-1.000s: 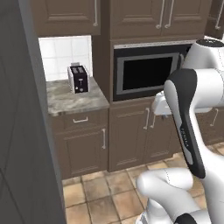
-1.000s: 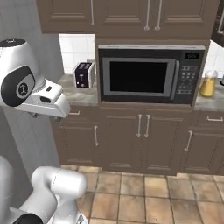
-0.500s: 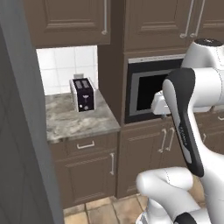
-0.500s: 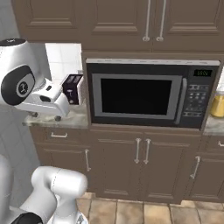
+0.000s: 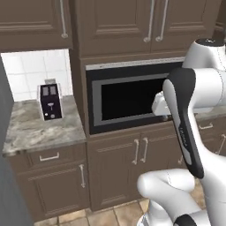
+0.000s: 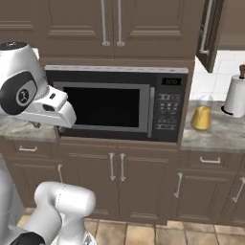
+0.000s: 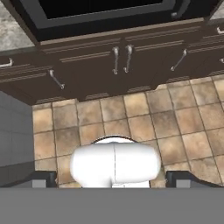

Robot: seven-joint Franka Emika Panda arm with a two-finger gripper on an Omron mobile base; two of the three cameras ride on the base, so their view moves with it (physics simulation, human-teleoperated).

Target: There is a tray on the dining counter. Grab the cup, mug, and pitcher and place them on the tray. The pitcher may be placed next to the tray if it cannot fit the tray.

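The pitcher [image 6: 201,114], clear glass with an amber-yellow lower body, stands on the stone worktop [image 6: 217,136] to the right of the microwave [image 6: 119,104]. My gripper [image 7: 113,179] is open, with its two dark fingertips [image 7: 41,178] wide apart and nothing between them. It points down at the tiled floor in front of the lower cabinets. In the base views the hand hangs in front of the microwave, well left of the pitcher. The tray, dining counter, cup and mug are out of view.
A white paper-towel roll [image 6: 235,95] stands right of the pitcher. A black toaster [image 5: 50,102] sits on the worktop left of the microwave. Brown cabinets run above and below, and an upper door [image 6: 209,33] stands ajar above the pitcher.
The whole picture has shifted as the base drives: the microwave wall looks nearer and the pitcher now sits further inside the right base view. The gripper stays open.
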